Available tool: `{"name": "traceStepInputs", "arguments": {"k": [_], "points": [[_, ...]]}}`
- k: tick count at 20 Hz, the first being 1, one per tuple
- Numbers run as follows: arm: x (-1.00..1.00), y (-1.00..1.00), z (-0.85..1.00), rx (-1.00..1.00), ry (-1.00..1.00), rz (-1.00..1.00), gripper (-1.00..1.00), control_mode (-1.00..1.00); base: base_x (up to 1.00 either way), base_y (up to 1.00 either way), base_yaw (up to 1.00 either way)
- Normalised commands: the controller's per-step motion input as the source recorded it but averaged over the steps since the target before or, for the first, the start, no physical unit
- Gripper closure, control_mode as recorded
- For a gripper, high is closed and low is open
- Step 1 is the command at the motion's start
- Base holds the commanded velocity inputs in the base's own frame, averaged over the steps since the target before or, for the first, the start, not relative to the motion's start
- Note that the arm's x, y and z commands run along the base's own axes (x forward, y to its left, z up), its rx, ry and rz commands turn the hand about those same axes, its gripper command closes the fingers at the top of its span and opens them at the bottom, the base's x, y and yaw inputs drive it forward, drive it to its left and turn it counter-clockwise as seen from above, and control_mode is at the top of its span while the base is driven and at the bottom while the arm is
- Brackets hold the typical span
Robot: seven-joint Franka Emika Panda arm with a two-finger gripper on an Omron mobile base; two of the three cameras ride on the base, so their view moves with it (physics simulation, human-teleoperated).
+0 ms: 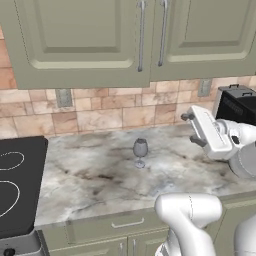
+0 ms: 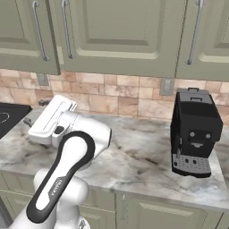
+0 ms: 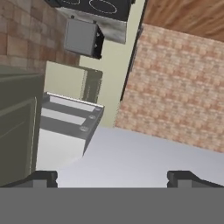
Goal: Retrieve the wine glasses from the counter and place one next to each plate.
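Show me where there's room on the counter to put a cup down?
The marble counter has a wide bare stretch between the black stovetop and the wine glass. More bare marble lies between the robot's arm and the coffee machine. It gets tight right around the glass, where the open pincer hangs nearby.

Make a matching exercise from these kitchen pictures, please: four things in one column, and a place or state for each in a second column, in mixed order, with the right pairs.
Things:
1. wine glass
2. coffee machine
3. stovetop
4. gripper

Places or states:
A. black, at the left end of the counter
B. open, held above the counter, holding nothing
C. upright, alone near the middle of the marble top
D. black, at the right end, near the brick wall

Pairs: 1-C, 2-D, 3-A, 4-B
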Motion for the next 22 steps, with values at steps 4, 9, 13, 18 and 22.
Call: {"name": "traceStepInputs", "arguments": {"k": [4, 9, 13, 18, 22], "points": [[0.2, 0.0, -0.19, -0.02, 0.01, 0.0, -1.0, -1.0, 0.0, 0.0, 0.0], [0.31, 0.0, -0.54, -0.13, 0.0, -0.07, -1.0, -1.0, 0.0, 0.0, 0.0], [0.45, 0.0, -0.66, -0.24, 0.0, -0.06, -1.0, -1.0, 0.0, 0.0, 0.0], [0.46, -0.11, -0.7, -0.23, 0.0, -0.04, -1.0, -1.0, 0.0, 0.0, 0.0], [0.43, -0.27, -0.52, -0.19, 0.0, -0.02, -1.0, -1.0, 0.0, 0.0, 0.0]]}}
